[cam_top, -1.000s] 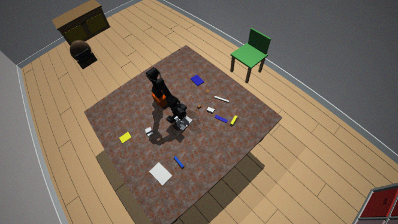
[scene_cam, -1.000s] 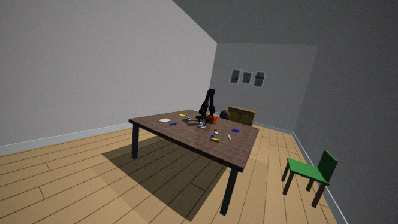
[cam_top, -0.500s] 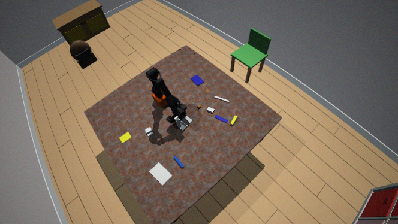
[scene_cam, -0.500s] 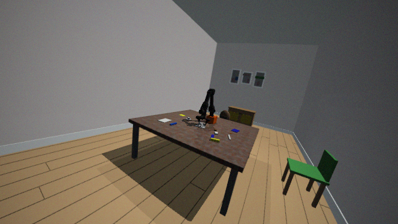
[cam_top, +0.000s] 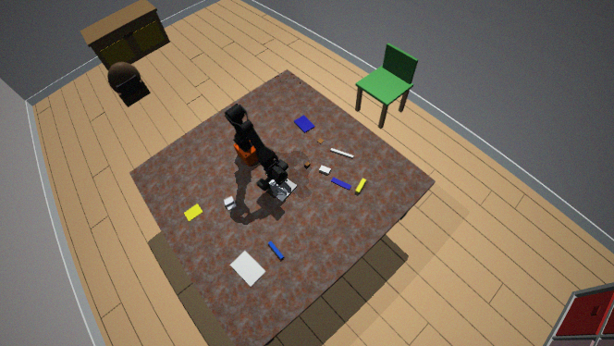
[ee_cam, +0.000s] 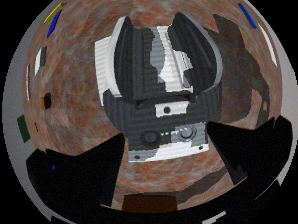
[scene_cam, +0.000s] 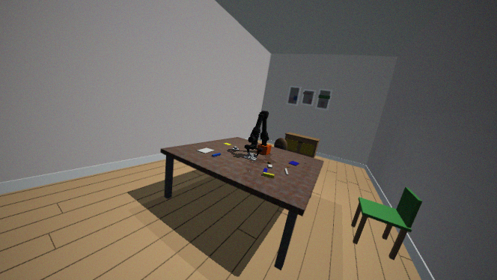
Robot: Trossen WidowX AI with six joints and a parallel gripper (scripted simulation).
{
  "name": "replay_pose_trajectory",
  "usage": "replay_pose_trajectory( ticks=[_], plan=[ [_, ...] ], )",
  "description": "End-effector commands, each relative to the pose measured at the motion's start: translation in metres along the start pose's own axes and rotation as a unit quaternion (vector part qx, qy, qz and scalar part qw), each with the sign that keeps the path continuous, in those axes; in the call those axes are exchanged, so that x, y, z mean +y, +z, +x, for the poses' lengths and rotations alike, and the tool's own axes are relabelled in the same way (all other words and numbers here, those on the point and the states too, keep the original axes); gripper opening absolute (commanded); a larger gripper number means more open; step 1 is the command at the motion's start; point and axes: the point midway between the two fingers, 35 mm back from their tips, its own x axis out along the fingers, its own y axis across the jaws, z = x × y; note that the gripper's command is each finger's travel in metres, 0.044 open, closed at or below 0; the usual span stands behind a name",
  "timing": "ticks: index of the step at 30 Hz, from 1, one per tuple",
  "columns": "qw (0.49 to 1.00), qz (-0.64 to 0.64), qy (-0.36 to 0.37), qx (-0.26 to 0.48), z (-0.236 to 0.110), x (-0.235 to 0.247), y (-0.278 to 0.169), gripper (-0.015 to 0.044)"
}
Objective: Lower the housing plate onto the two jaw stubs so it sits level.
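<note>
Support for the ribbed grey-and-white printed assembly [cam_top: 288, 191] [scene_cam: 251, 157] [ee_cam: 162, 50] comes from the brown mottled bench [cam_top: 208, 176] [scene_cam: 224, 165] [ee_cam: 165, 176], which leaves the tool [cam_top: 274, 184] [scene_cam: 253, 153] [ee_cam: 166, 132] free to work from above. Its black fingers stand wide apart with nothing between them, 1 towards each side of the assembly's near end, so withdrawal need not drag the work along.

Beyond that gap, 2 tall curved grey shells [ee_cam: 126, 60] [ee_cam: 201, 62] stand upright and spaced apart; I take them to be the jaws, already on their pins. Nearer the tool lies a flat ribbed grey plate with 2 round features [ee_cam: 167, 135], probably the housing plate, since it spans the end where the stubs should be. It looks roughly level, but shadow and the steep angle hide the seam, so I cannot tell whether it is fully closed.

With the fingers spread, the step in hand seems to be release and retreat. A straight lift would suit best, because a sideways brush could tip a loosely seated plate off its stubs.
</note>
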Motion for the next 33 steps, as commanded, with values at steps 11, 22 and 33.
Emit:
replay_pose_trajectory(
  ticks=[11, 22, 33],
  plan=[
    [1.000, -0.001, -0.002, -0.001, -0.076, 0.000, -0.002, 0.0440],
    [1.000, 0.000, -0.001, 0.001, -0.124, 0.010, -0.050, 0.0440],
    [1.000, -0.001, -0.001, 0.001, -0.125, 0.010, -0.051, 0.0440]
  ],
)
